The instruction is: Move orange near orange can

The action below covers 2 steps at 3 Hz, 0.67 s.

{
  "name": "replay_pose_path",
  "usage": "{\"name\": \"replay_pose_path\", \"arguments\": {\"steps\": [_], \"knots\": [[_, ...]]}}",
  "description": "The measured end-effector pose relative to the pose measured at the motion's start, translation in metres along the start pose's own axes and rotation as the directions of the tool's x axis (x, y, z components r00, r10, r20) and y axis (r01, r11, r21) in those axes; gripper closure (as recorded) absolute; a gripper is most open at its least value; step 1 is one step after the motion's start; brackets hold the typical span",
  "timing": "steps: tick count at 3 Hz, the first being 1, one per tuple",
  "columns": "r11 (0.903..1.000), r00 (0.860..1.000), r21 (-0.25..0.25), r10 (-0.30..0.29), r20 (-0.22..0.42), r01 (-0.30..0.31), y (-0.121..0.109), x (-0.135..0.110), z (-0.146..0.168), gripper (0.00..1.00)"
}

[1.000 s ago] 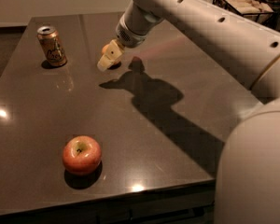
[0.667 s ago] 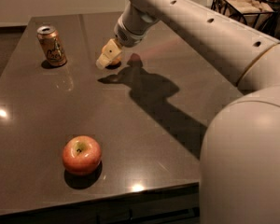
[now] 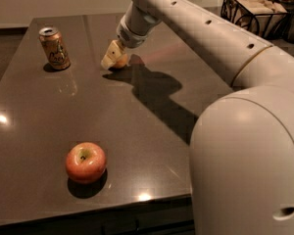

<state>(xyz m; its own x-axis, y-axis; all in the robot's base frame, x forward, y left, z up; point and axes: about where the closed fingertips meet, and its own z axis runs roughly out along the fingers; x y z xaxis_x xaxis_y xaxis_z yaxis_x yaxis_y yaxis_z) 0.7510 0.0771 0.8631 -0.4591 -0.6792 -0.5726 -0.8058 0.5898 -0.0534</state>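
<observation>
Orange can [image 3: 54, 48] stands upright; hand [image 3: 112, 58] at orange [image 3: 122, 60], nearby.

your gripper [image 3: 112, 58] hanging low over the far part of the dark table [image 3: 44, 111], closing around the orange [image 3: 122, 61], the orange can [image 3: 54, 48] standing upright nearby, the apple [image 3: 85, 161] sitting well apart near the front edge
</observation>
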Motion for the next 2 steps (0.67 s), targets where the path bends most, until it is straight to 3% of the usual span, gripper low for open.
{"name": "replay_pose_path", "arguments": {"steps": [1,2], "knots": [[0.9999,1.0,-0.003,-0.011,0.007,0.011,-0.001,-0.006,0.001,0.41],[0.9984,0.998,-0.019,-0.053,0.029,0.054,0.009,-0.019,-0.004,0.72]]}}
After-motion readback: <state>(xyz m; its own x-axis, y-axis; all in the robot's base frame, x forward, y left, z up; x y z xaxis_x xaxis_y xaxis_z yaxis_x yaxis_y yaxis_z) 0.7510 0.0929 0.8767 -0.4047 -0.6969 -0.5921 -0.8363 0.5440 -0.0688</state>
